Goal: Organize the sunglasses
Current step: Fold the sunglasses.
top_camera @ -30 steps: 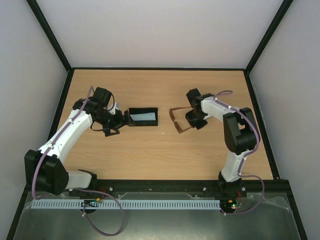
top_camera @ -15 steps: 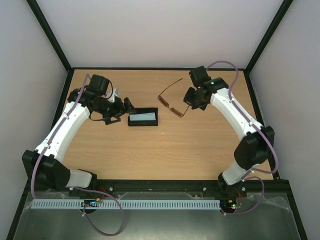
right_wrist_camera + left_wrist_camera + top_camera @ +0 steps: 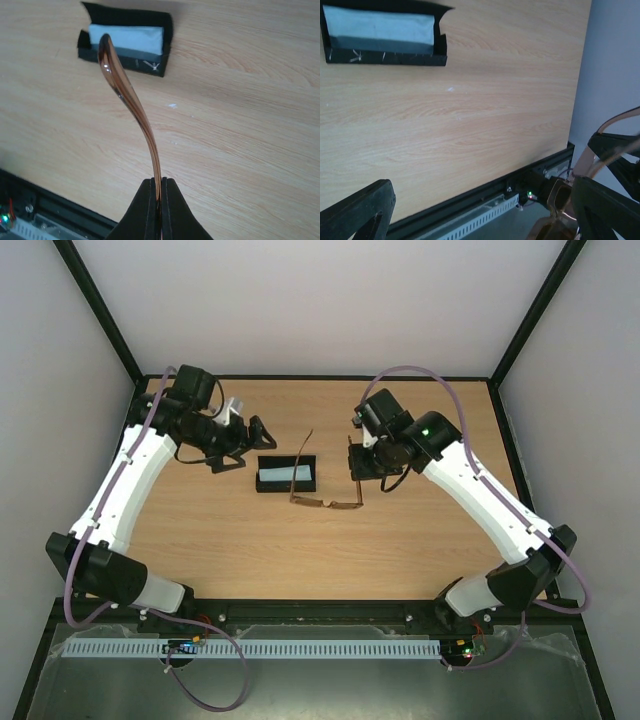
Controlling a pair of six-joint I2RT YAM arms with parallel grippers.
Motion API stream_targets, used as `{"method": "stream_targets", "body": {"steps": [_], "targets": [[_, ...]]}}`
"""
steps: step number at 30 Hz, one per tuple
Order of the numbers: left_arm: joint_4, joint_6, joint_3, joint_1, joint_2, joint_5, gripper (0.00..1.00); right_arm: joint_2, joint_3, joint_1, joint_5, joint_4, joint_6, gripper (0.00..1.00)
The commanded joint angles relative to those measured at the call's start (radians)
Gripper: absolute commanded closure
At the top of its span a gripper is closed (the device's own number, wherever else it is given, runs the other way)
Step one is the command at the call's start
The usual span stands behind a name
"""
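The sunglasses (image 3: 325, 503) are thin and brown and hang above the table just right of the black case (image 3: 287, 476). One temple arm reaches over the case. My right gripper (image 3: 357, 467) is shut on the other temple arm (image 3: 131, 102), pinched flat between the fingertips (image 3: 150, 205). The case lies open with a light blue cloth (image 3: 126, 37) inside. My left gripper (image 3: 246, 438) stands open a little left of the case and above it, holding nothing. In the left wrist view the case (image 3: 385, 56) is at top left and the sunglasses (image 3: 561, 196) show past the right finger (image 3: 607, 212).
A black frame rail (image 3: 330, 612) runs along the table's near edge, with a white slotted cable duct (image 3: 250, 649) in front of it. Grey walls (image 3: 60, 360) with black posts close in the left, back and right sides of the wooden table (image 3: 300, 550).
My right arm has carried the sunglasses left and toward the near side, up to the case. My left gripper has moved only a little, still open.
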Motion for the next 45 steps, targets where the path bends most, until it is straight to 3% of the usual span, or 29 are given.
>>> {"method": "stream_targets", "body": {"steps": [1, 8, 10, 14, 22, 30, 38, 45], "targets": [[-0.135, 0.042, 0.026, -0.019, -0.014, 0.041, 0.01, -0.044, 0.032, 0.040, 0.012, -0.067, -0.114, 0.99], [-0.138, -0.055, 0.009, -0.060, -0.090, 0.053, 0.04, -0.046, 0.009, 0.039, 0.089, -0.072, -0.119, 0.99], [-0.125, -0.082, 0.007, -0.096, -0.093, 0.031, 0.14, -0.039, 0.006, 0.039, 0.073, -0.061, -0.115, 0.99], [-0.096, -0.110, -0.004, -0.156, -0.075, -0.007, 0.43, -0.020, 0.019, 0.041, 0.062, -0.050, -0.122, 0.99], [-0.069, -0.114, 0.038, -0.190, 0.012, -0.067, 0.64, 0.003, 0.037, 0.042, 0.042, -0.044, -0.134, 0.99], [-0.055, -0.110, 0.117, -0.239, 0.127, -0.118, 0.65, 0.016, 0.053, 0.041, 0.030, -0.043, -0.138, 0.99], [-0.098, -0.120, 0.342, -0.350, 0.301, -0.132, 0.66, 0.037, 0.073, 0.042, 0.029, -0.045, -0.139, 0.99], [-0.123, -0.125, 0.362, -0.429, 0.347, -0.163, 0.66, 0.050, 0.082, 0.041, 0.049, -0.058, -0.134, 0.99]]}}
